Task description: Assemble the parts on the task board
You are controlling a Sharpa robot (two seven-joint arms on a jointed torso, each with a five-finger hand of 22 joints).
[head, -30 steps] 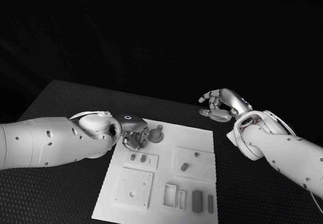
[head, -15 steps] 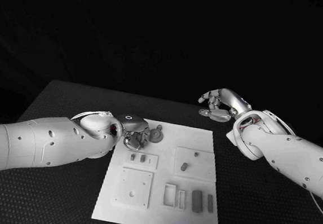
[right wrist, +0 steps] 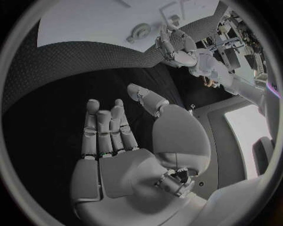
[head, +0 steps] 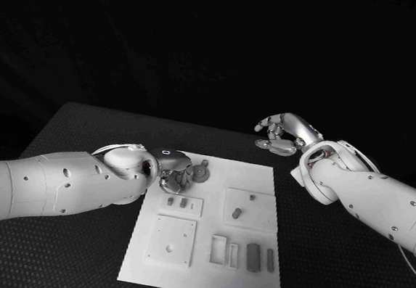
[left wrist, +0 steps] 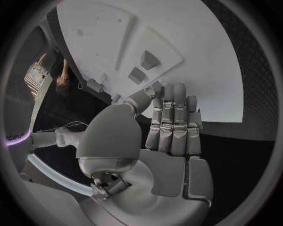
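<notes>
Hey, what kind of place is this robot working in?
Probably a robotics lab or test cell. A black table carries one white task board with small grey parts, against a dark backdrop, and equipment racks show at the rim of the right wrist view.

We see a black table (head: 94, 127) with a finely dimpled, matte surface. It stretches out beneath the left hand (head: 174, 172) and past it on the outer side. Its straight far edge runs close by the right hand (head: 283, 135), with bare tabletop below that hand.
</notes>
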